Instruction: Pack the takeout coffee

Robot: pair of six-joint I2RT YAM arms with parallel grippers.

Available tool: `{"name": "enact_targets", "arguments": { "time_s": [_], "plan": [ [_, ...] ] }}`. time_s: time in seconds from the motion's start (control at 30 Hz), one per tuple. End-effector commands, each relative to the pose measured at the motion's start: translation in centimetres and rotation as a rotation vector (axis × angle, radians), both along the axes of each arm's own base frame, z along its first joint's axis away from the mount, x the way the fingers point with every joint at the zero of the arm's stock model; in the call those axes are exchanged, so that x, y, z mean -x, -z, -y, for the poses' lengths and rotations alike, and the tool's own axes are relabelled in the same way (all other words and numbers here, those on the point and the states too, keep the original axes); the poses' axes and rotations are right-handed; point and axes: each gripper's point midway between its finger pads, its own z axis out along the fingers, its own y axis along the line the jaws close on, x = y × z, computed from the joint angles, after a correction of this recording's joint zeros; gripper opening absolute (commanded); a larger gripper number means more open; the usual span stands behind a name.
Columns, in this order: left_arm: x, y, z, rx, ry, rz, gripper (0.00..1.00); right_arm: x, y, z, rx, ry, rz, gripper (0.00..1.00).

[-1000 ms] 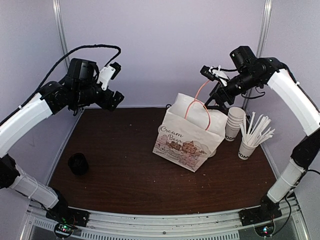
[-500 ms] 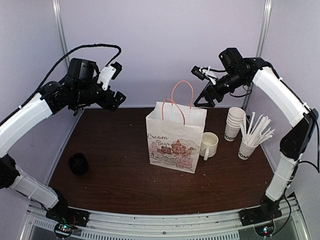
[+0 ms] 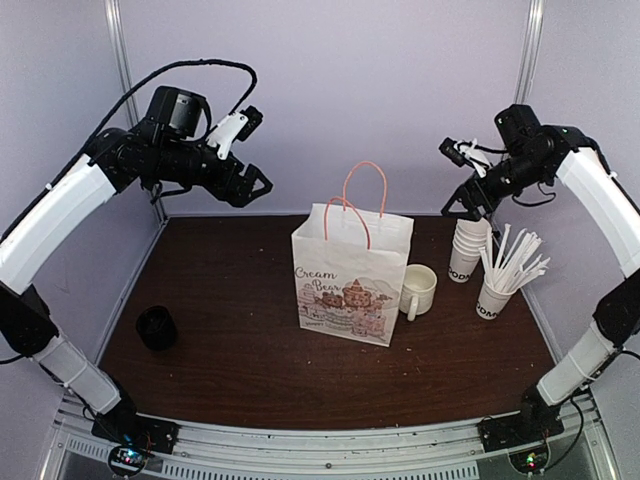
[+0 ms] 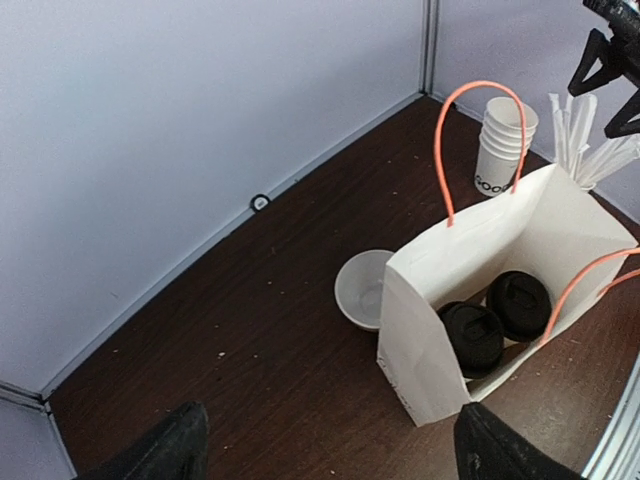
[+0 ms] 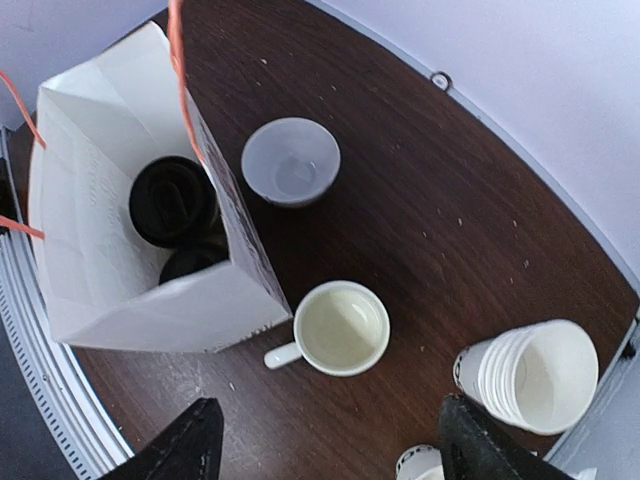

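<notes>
Both takeout cups [image 4: 472,335] sit lids-up, side by side, inside the paper bag [image 3: 350,270]. Bag stands upright mid-surface [image 3: 240,345] with handles up, probably left square so it won't tip; packing isn't done yet. Left hand [image 3: 252,186] hovers high left of the bag, fingers wide, empty. Right hand [image 3: 470,197] is above the spare cup stack [image 3: 468,243], also spread, holding nothing. A second ago the bag leaned with the right hand at its handle; that hand has since backed off right, and the left arm swung inward.
</notes>
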Motion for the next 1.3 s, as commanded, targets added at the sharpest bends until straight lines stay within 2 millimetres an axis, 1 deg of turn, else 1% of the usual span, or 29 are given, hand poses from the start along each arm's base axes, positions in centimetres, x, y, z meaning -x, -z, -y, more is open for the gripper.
{"name": "enact_targets", "arguments": {
  "time_s": [0.0,0.1,0.2,0.27,0.4,0.53,0.67,0.73,0.83,0.9,0.97,1.03,1.13,1.2,1.27],
  "plan": [
    [1.0,0.7,1.4,0.053,0.064,-0.104,0.86,1.4,2.8,4.8,0.141,0.125,-0.022,0.71],
    [0.1,0.8,0.9,0.036,0.027,-0.068,0.86,2.7,4.7,7.6,0.260,0.199,-0.019,0.67],
    [-0.3,1.0,0.9,0.038,0.014,-0.053,0.87,3.5,6.0,9.3,0.329,0.242,-0.026,0.62],
    [-0.4,1.2,1.1,0.043,0.016,-0.058,0.87,3.6,6.7,10.0,0.366,0.256,-0.029,0.58],
    [-0.3,1.8,1.4,0.047,0.023,-0.077,0.87,2.9,7.9,10.4,0.400,0.269,-0.054,0.51],
    [0.0,1.7,0.9,0.048,0.013,-0.071,0.87,1.6,8.6,10.4,0.404,0.290,-0.070,0.43],
    [0.3,1.8,0.6,0.052,0.008,-0.069,0.87,0.5,9.4,10.1,0.395,0.290,-0.085,0.39],
    [0.3,2.0,0.6,0.048,0.007,-0.074,0.87,0.0,9.9,10.0,0.396,0.293,-0.093,0.33],
    [0.4,1.9,0.4,0.051,0.004,-0.071,0.87,-0.4,9.9,9.8,0.384,0.288,-0.099,0.15],
    [0.4,2.0,0.4,0.049,0.002,-0.070,0.87,-0.3,9.5,9.5,0.366,0.282,-0.096,0.00],
    [0.4,2.0,0.3,0.046,-0.002,-0.068,0.87,0.1,8.4,9.2,0.345,0.276,-0.085,0.00],
    [0.3,2.1,0.2,0.041,-0.004,-0.069,0.87,0.5,6.8,9.0,0.323,0.272,-0.069,0.00],
    [0.2,2.0,0.2,0.029,-0.007,-0.064,0.87,1.5,3.5,8.6,0.285,0.258,-0.026,0.00],
    [0.1,1.9,0.0,0.014,-0.011,-0.060,0.87,2.1,1.0,8.3,0.253,0.245,0.019,0.00],
    [-0.1,1.7,-0.1,0.004,-0.016,-0.053,0.87,2.8,-0.7,7.9,0.225,0.224,0.055,0.00]
  ]
}}
